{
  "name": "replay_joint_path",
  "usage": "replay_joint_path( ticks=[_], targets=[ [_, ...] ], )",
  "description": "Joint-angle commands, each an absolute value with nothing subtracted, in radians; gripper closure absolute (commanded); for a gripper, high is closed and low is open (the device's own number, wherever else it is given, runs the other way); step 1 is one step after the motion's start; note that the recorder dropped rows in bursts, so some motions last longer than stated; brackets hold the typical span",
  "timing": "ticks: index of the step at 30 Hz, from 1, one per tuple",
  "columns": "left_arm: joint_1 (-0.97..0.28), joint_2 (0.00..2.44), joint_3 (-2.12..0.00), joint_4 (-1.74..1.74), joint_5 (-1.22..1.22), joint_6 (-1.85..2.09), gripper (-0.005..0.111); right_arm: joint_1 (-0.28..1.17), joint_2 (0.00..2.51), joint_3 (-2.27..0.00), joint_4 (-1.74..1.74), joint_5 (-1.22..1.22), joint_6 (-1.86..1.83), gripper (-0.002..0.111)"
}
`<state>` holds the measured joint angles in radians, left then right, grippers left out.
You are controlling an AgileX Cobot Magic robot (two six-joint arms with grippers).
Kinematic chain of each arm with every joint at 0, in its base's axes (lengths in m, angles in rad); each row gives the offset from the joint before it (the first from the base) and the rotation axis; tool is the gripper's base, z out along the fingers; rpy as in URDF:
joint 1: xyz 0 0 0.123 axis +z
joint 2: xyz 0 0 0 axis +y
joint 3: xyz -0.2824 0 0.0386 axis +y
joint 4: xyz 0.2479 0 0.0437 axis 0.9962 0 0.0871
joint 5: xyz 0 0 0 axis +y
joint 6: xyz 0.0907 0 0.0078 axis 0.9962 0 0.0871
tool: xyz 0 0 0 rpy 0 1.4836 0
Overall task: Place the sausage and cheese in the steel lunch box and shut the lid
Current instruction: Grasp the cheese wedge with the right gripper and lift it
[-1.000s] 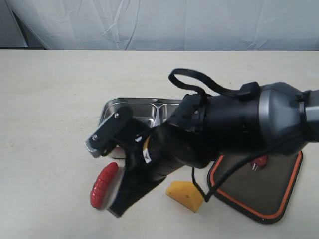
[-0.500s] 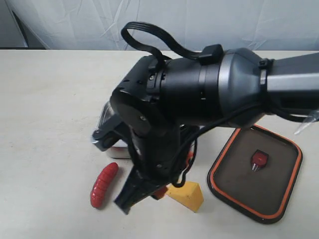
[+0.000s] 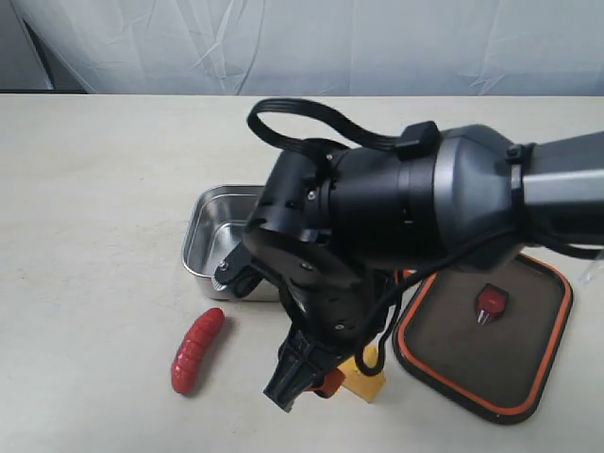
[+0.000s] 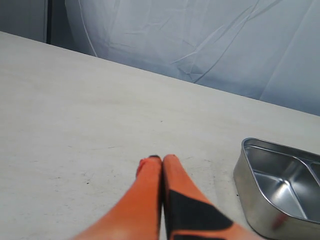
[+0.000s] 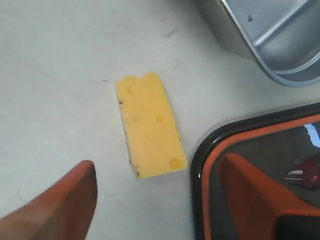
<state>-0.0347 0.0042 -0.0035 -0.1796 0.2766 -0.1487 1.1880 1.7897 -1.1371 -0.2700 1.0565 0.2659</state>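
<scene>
The red ribbed sausage point(image 3: 196, 351) lies on the table in front of the steel lunch box point(image 3: 209, 236), whose right part is hidden by my right arm. The yellow cheese point(image 5: 150, 125) lies flat on the table between the box point(image 5: 270, 35) and the lid point(image 5: 210, 150); in the exterior view only a corner of the cheese point(image 3: 366, 384) shows. My right gripper point(image 5: 159, 172) hangs open just above the cheese, one finger over bare table, the other over the lid's edge. The dark lid point(image 3: 444, 349) lies orange seal up. My left gripper point(image 4: 161, 161) is shut and empty, above the table beside the box point(image 4: 280, 185).
A small red valve piece point(image 3: 490, 303) rests on the lid. A pale cloth backdrop point(image 3: 302, 42) runs along the table's far edge. My right arm's bulky wrist point(image 3: 396, 217) and its cable loop hang over the box and the middle of the table.
My right arm has swung from over the box and sausage across to the cheese, and its jaws have gone from shut to partly open. The box's left end now shows.
</scene>
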Motion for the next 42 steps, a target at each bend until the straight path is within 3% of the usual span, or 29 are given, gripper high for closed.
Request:
replay_joint_path(
  ticks=[1,10,21,26,32,42],
  targets=[
    [-0.040,0.000,0.000,-0.178,0.270,-0.146,0.107,1.186,1.779,-1.089,-0.276,0.971,0.264,0.040],
    [-0.040,0.000,0.000,-0.178,0.270,-0.146,0.107,1.058,1.783,-1.012,-0.241,0.809,0.237,0.040],
    [-0.040,0.000,0.000,-0.178,0.270,-0.146,0.107,1.055,1.845,-0.970,-0.175,0.777,0.170,0.043],
    [-0.040,0.000,0.000,-0.178,0.270,-0.146,0.107,1.055,1.845,-0.953,-0.167,0.774,0.170,0.060],
    [-0.040,0.000,0.000,-0.178,0.270,-0.146,0.107,1.058,1.839,-0.953,-0.152,0.774,0.168,0.109],
    [-0.040,0.000,0.000,-0.178,0.270,-0.146,0.107,1.061,1.645,-0.953,-0.034,0.821,0.164,0.108]
  ],
)
